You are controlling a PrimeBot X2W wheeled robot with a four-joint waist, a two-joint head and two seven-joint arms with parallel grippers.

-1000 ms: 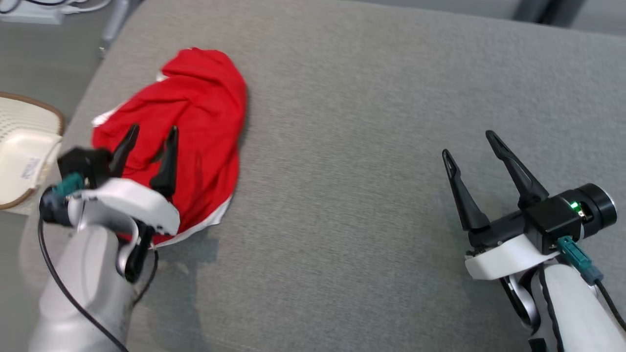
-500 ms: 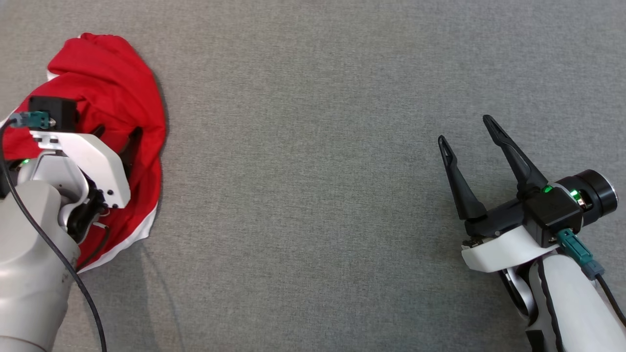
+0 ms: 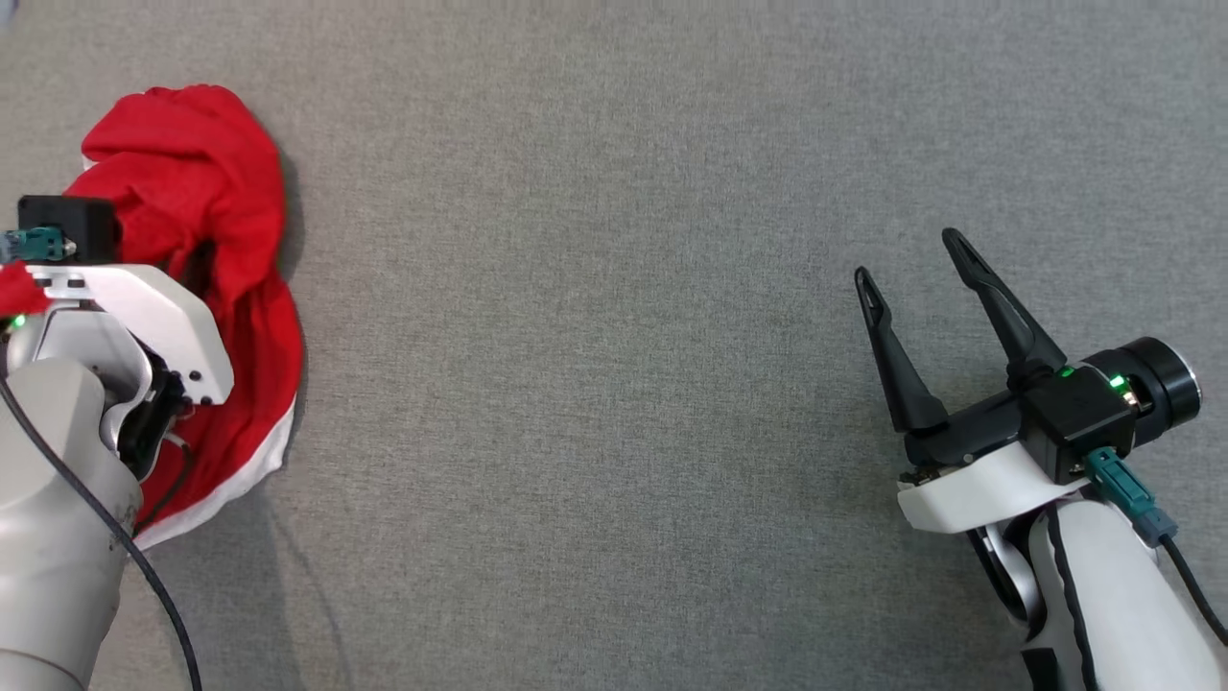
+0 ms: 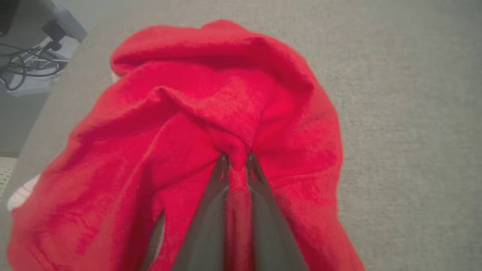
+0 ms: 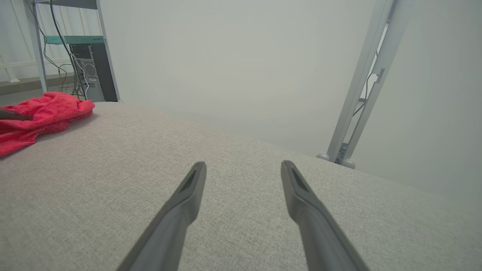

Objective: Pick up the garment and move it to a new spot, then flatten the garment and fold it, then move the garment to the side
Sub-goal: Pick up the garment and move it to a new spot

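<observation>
A crumpled red garment (image 3: 206, 240) with a white hem lies at the left of the grey fabric surface (image 3: 614, 288). In the left wrist view my left gripper (image 4: 236, 162) is shut on a pinched fold of the red garment (image 4: 233, 113), and cloth bunches up around the fingertips. From the head view, the left wrist housing partly covers those fingers. My right gripper (image 3: 907, 259) hovers open over bare fabric at the right, far from the garment. In the right wrist view the right gripper (image 5: 243, 167) has its fingers spread, and the garment (image 5: 41, 113) sits at far left.
A metal frame leg (image 5: 361, 86) stands beyond the surface's far edge. Cables and a dark box (image 5: 86, 71) sit past the far left corner. More cables (image 4: 26, 64) lie on the floor beside the surface's left edge. The wide middle of the grey surface is bare fabric.
The head camera turned, so the garment shifted to the picture's left edge. My left gripper came down onto the garment and shut on a fold, and the cloth bunched up. The right gripper moved a few centimetres and stayed open.
</observation>
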